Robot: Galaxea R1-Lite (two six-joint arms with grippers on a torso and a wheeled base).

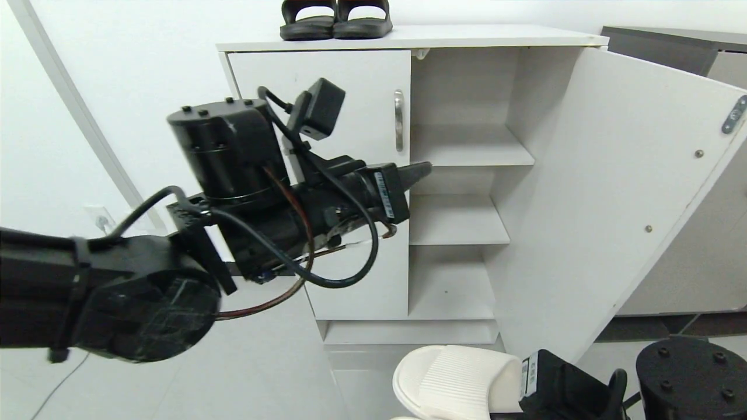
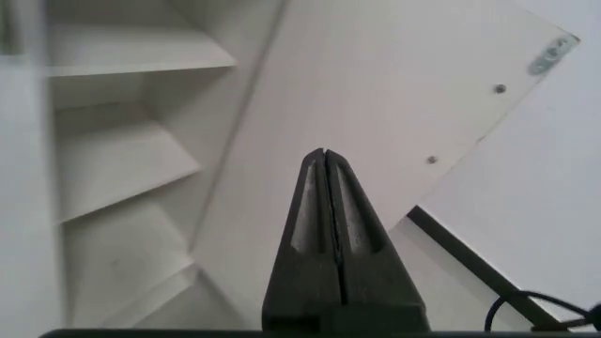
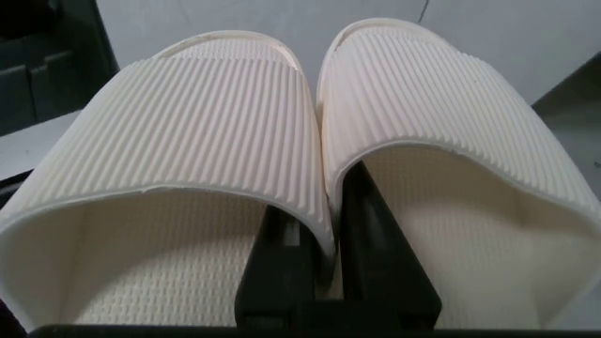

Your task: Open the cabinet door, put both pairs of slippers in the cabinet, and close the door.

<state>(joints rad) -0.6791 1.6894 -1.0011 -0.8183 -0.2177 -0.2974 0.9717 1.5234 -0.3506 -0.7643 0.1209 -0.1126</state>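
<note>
Standing against white wall, the cabinet is open.

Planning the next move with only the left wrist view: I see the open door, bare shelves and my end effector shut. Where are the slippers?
Observer: A white pair is clamped in the right end effector, one finger inside each slipper, pinching the inner walls together.
Operator: And the second pair?
Observer: A black pair sits on top of the cabinet, above the closed left door.
</note>
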